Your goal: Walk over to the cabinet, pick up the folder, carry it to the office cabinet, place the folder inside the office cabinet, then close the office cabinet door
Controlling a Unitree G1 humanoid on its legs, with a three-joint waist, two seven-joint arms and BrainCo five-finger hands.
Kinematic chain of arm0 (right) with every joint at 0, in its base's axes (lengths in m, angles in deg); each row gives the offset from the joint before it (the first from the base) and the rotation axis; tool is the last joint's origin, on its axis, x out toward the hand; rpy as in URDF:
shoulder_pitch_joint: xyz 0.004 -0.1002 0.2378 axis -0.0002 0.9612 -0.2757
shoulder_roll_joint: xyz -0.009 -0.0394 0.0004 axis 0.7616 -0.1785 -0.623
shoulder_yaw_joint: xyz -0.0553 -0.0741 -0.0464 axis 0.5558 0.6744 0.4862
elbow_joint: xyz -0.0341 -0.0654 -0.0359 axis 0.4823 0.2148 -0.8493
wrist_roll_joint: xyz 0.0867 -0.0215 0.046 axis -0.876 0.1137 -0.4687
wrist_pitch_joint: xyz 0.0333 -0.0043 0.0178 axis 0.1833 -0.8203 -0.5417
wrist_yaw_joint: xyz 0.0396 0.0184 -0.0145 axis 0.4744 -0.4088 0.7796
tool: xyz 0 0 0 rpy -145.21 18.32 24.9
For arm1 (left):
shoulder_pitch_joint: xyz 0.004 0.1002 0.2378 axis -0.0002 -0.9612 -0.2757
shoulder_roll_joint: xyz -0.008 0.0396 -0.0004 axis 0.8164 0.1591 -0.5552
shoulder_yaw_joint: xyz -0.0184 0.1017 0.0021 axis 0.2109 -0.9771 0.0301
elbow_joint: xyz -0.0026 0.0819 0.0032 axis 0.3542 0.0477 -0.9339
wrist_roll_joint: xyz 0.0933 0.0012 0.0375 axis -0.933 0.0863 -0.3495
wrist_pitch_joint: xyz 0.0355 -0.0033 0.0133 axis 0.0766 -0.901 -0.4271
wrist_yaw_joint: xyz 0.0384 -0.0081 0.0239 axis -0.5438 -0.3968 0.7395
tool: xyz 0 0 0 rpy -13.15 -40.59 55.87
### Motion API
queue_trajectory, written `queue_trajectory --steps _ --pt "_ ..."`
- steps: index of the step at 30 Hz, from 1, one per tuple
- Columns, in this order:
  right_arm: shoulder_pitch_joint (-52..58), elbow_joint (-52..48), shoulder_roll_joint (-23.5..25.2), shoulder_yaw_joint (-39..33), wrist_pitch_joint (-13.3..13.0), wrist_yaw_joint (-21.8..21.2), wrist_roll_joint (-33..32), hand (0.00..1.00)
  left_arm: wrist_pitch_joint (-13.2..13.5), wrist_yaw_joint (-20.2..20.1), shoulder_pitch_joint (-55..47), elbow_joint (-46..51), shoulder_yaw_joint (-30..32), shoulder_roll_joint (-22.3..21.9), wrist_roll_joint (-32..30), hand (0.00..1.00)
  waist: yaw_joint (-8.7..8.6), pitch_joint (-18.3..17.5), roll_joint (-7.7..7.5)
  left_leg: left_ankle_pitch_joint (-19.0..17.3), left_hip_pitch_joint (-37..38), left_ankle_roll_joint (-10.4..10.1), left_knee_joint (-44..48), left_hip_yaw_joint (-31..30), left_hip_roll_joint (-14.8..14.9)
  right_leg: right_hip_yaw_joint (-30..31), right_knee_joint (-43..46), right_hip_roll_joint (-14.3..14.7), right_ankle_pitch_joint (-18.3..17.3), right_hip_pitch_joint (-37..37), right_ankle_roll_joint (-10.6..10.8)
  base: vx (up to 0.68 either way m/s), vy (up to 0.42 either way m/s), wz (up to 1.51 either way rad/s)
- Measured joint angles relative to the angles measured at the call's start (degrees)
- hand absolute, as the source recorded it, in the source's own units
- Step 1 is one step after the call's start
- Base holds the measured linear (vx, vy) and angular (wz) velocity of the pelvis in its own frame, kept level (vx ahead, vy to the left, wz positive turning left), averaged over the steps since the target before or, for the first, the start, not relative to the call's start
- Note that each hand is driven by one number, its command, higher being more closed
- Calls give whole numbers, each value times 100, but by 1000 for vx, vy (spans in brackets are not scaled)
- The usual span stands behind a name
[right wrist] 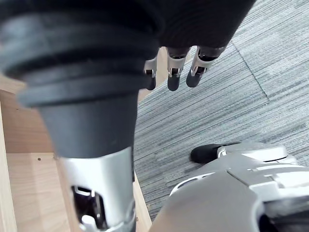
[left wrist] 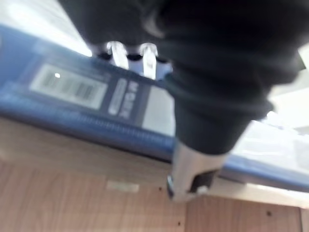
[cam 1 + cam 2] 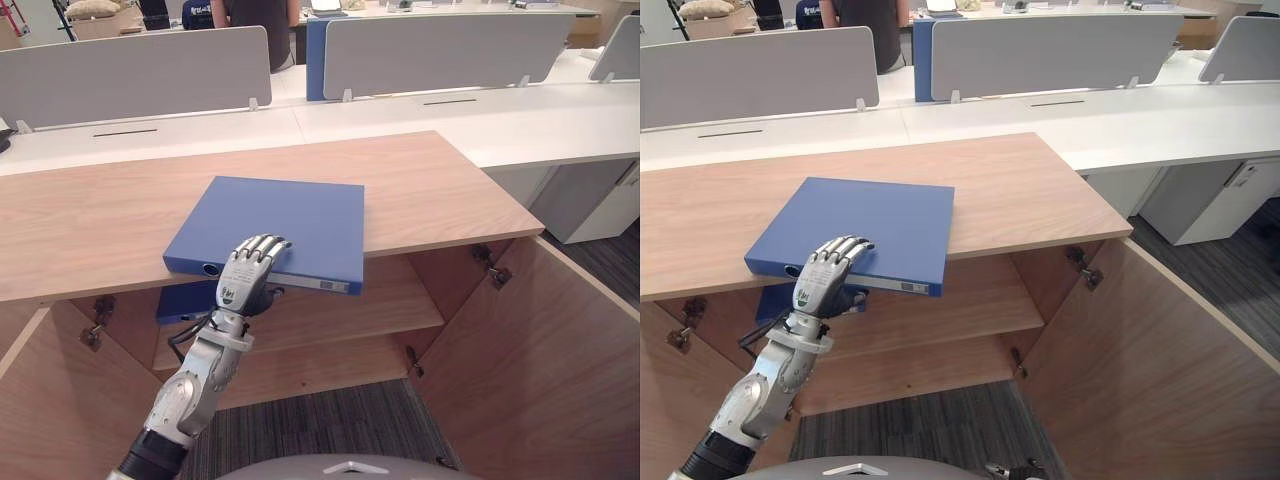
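Here left hand (image 3: pixel 250 272) pinches blue folder (image 3: pixel 285 215) beside its barcode label (image 2: pixel 67 86); right hand (image 1: pixel 174 77) hangs relaxed.

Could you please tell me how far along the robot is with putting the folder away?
Done: the robot has reached the wooden cabinet, whose doors stand open. In hand: the left hand is curled over the front edge of the blue folder, which lies flat on the cabinet top and is not yet lifted. The right hand hangs open above the carpet. Left: lifting, carrying, placing it inside, closing the door.
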Motion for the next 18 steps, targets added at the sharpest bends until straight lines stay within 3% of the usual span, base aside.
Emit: queue_trajectory --steps 5,18 --pt "-10 0 0 -76 1 -9 -67 0 -16 106 226 -148 -40 -2 -176 100 -83 -4 5 -1 -10 -1 0 5 2 7 -2 4 0 -10 0 0 0 0" --pt "-10 6 0 -114 1 -9 -171 0 11 185 253 -57 26 -9 -84 100 -91 -9 13 -7 -18 -7 1 49 7 48 -13 10 10 -38 -3 0 0 -1"
